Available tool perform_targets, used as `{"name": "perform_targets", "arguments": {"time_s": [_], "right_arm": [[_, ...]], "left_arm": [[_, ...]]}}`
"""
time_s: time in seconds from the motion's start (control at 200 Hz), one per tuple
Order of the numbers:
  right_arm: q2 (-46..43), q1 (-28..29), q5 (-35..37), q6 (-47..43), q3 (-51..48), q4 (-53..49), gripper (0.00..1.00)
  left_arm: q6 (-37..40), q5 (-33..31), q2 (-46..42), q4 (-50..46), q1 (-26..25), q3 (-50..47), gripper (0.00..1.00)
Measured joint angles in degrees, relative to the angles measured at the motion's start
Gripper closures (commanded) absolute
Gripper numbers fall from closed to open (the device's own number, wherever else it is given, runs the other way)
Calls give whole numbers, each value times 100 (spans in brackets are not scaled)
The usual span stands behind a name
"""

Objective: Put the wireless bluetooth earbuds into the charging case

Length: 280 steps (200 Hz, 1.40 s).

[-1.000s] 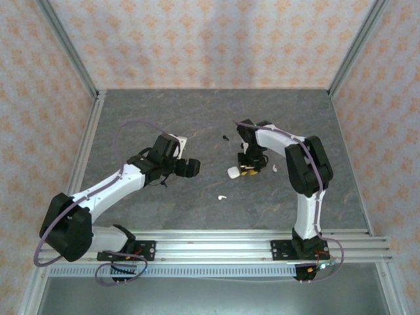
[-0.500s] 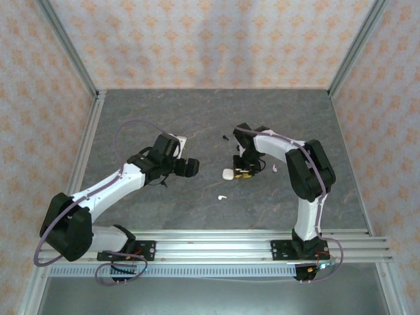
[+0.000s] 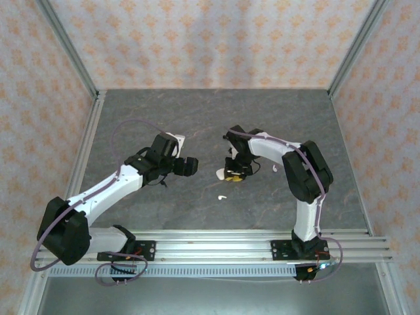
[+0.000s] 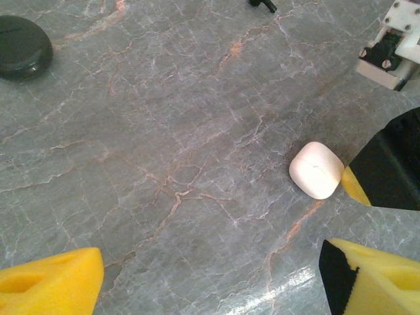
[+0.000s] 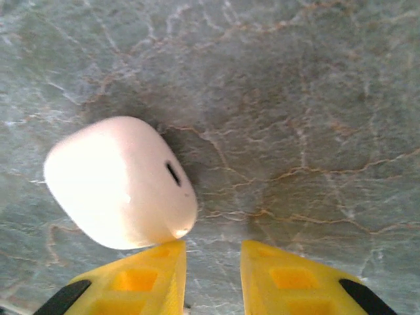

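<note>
On the grey marbled worktop (image 3: pixel 197 111) we see the white charging case (image 5: pixel 118 180) lying closed near the middle, with the right gripper (image 5: pixel 213 252) down at its side. From the right wrist view, that gripper's two yellow fingers (image 5: pixel 151 279) stand close together with a narrow strip of bare worktop between them. They grasp nothing, and the tip of one finger touches the lower edge of the case. The overhead view shows the same pairing: the case (image 3: pixel 220 173) sits just beside the right gripper (image 3: pixel 230 176). The left gripper (image 3: pixel 190 167) is a little way off on the other side, facing it. Its fingers (image 4: pixel 52 282) are spread wide and released, with nothing held, and the wrist view looks between them (image 4: pixel 210 262) at the case (image 4: pixel 316 169) farther out on the worktop. One white earbud (image 3: pixel 222 196) lies loose on the worktop nearer the arm bases, apart from the case and from both grippers. A black round case (image 4: pixel 23 46) rests well away, at the upper left of the left wrist view. At the top edge of that view is a small black piece (image 4: pixel 262 4), cut off by the frame. It may be a black earbud, though we cannot be sure.
</note>
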Motion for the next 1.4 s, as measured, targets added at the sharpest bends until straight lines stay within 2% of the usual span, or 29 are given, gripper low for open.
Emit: {"name": "perform_targets", "arguments": {"time_s": [0.175,0.3,0.465,0.66,0.851,0.986,1.251,1.401], "right_arm": [[-299,0,-127,92,136,33,67],[-284,0,-140,-317,691,-170,53],[20,20,-48,-1884,1751,-835,36],[238,164,505,-4004,2277,-1530,28],[238,525,1311,-5702,2026,-1464,25],[273,800,1692,-6467,1971,-1392,26],[662,1005,1902,-7276,1976,-1325,26],[859,1086,2116,-7499,1976,-1268,26]], "left_arm": [[-4,96,221,0,-83,0,17],[-7,94,299,-9,-114,0,17],[-7,90,299,-74,-114,0,17],[-22,83,293,-140,-114,0,16],[-162,111,267,-225,-85,0,15],[-437,308,181,-269,170,0,16],[-1185,636,-46,-302,973,-90,15],[-1377,697,-129,-330,1106,-168,14]]}}
